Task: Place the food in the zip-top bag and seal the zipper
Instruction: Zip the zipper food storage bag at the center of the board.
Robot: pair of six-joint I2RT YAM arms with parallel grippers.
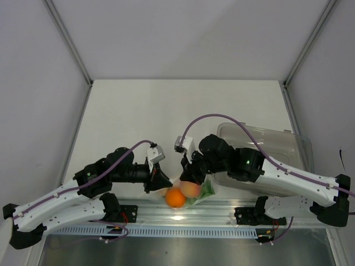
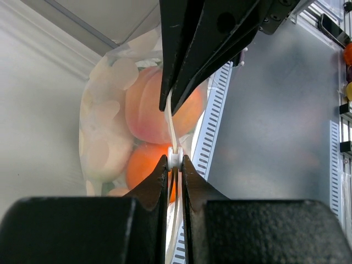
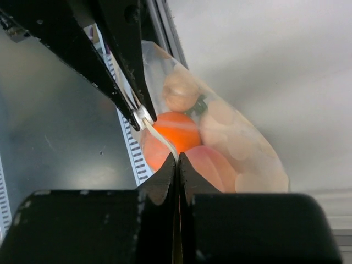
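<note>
The zip-top bag (image 1: 193, 192) is held just over the near edge of the table (image 1: 127, 116), pinched by both arms. The left gripper (image 2: 175, 160) is clamped on the zipper (image 2: 171, 127), and the right gripper (image 3: 177, 160) is closed tight on the same strip a little further along. The strip is stretched between them, its long axis left to right from overhead, with the filled body pointing toward the arm bases. An orange (image 3: 175, 132), a reddish fruit (image 3: 213, 166), an egg-like piece (image 3: 179, 93) and lettuce (image 1: 207, 191) are seen inside
</note>
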